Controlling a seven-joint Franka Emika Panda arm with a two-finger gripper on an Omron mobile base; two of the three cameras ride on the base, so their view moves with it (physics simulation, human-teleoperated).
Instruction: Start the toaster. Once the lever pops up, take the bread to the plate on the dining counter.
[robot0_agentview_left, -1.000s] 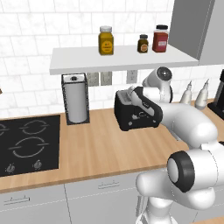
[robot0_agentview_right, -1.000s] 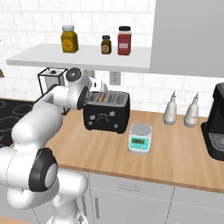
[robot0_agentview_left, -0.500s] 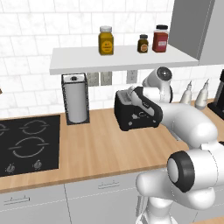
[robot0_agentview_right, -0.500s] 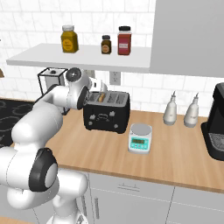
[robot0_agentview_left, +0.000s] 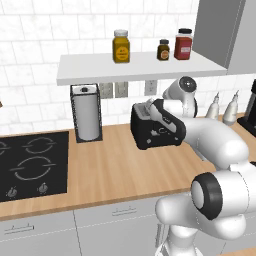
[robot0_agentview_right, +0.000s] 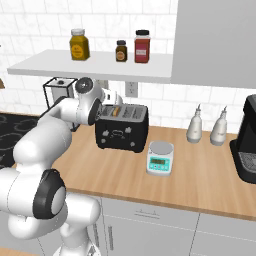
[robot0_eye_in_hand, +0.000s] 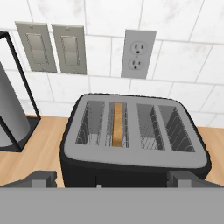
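1. The toaster (robot0_agentview_right: 121, 128) is seen standing on the wood counter (robot0_agentview_right: 200, 172), close to the tiled back wall, below a white shelf (robot0_agentview_left: 135, 66).
2. The bread (robot0_eye_in_hand: 117, 124) is seen standing on edge in the toaster's second slot from the left in the hand view, with its tan top edge level with the slot opening.
3. The end effector (robot0_eye_in_hand: 112, 177) is held above and just in front of the toaster, its two dark fingertips (robot0_eye_in_hand: 42, 177) spread wide apart to either side of the toaster's front; nothing is gripped between them.
4. A paper towel roll (robot0_agentview_left: 86, 113) in a black wire holder is placed to the left of the toaster, and a black cooktop (robot0_agentview_left: 31, 164) is set into the counter further left.
5. A small kitchen scale (robot0_agentview_right: 160, 158) is found just beside the toaster's right front corner, and two white bottles (robot0_agentview_right: 195, 128) are stood further right, near a black coffee machine (robot0_agentview_right: 246, 141).
6. Three jars (robot0_agentview_right: 79, 44) are lined up on the shelf.
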